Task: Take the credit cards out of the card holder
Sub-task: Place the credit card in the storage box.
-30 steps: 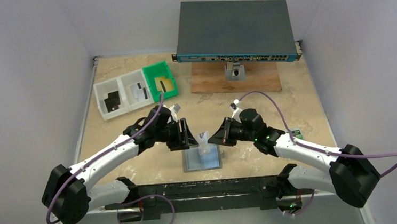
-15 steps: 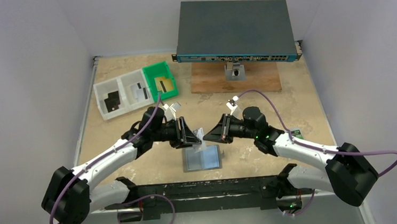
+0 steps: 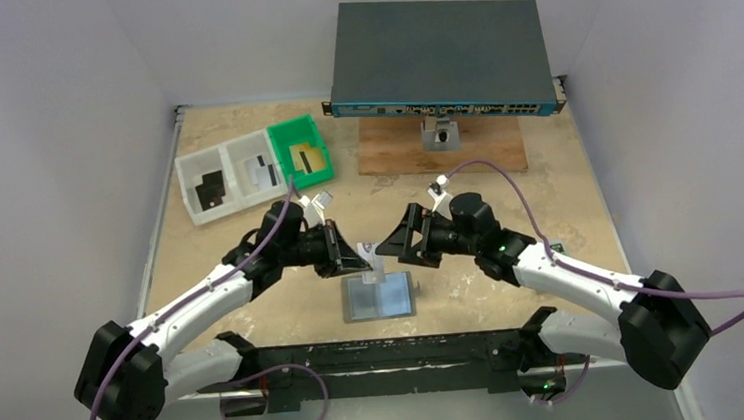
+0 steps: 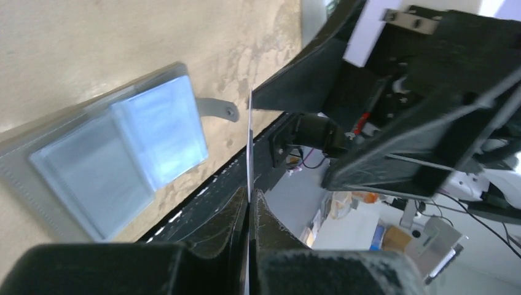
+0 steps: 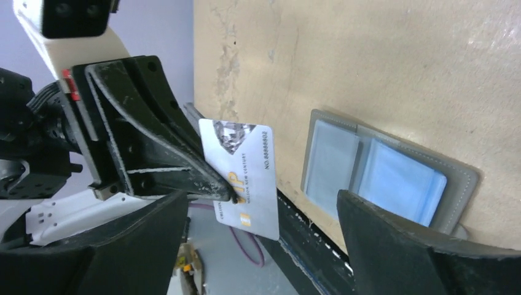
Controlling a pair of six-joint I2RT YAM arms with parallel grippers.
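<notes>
Card holder (image 3: pixel 379 297) lies open on the table (image 3: pixel 557 185), centre of the near edge. Card (image 3: pixel 378 258) stands above its far edge, off the table, pinched in the left gripper (image 3: pixel 364 261) at its 9 o'clock. Right gripper (image 3: pixel 398 246) is just beside at 3 o'clock. Trays (image 3: pixel 252 169) at holder's 10 o'clock (cards (image 3: pixel 210 191) in each compartment). Box (image 3: pixel 439 59) at 12–1 o'clock, over a board (image 3: pixel 443 149).

Two grippers, left gripper (image 3: pixel 368 258) and right gripper (image 3: pixel 401 243), one card holder (image 3: pixel 379 297), one silver card (image 5: pixel 244 178) held up. Two white trays (image 3: pixel 183 185), one green tray (image 3: pixel 293 125), cards in each, count unclear. One grey box (image 3: pixel 436 49), one wooden board (image 3: pixel 483 146).
</notes>
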